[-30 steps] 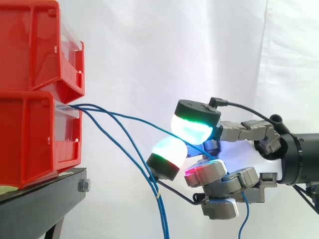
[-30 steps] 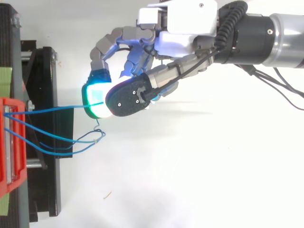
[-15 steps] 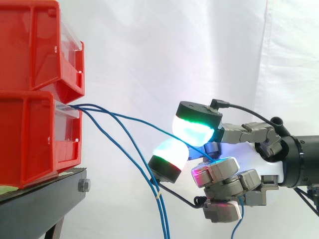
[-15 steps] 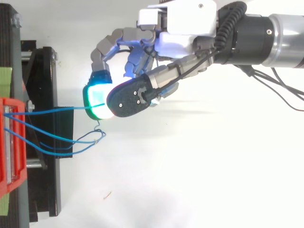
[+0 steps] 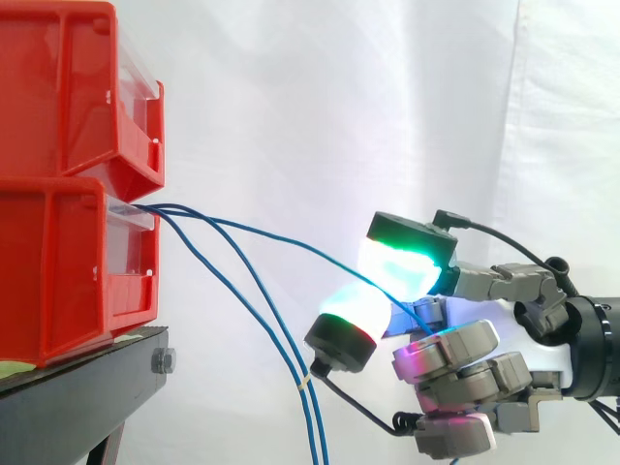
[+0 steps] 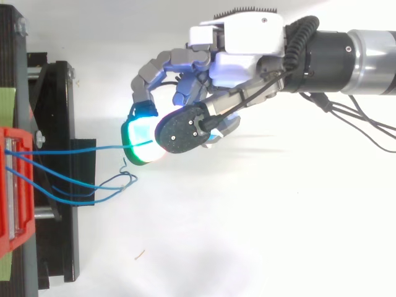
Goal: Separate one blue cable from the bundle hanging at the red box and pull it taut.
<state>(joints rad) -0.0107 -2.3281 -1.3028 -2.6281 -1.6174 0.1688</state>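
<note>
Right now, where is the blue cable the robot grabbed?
In the side view the blue cable runs from the lower red box at left to the hand at right, which pinches it.

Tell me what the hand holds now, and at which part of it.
The hand holds one blue cable, pinched between its glowing fingertips partway along its length, away from the red box. The other cables hang free.

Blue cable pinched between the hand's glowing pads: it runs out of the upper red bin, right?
Wrong bin. The side view shows the blue cable, pinched by the hand, running out of the lower red bin. The rest is right.
</note>
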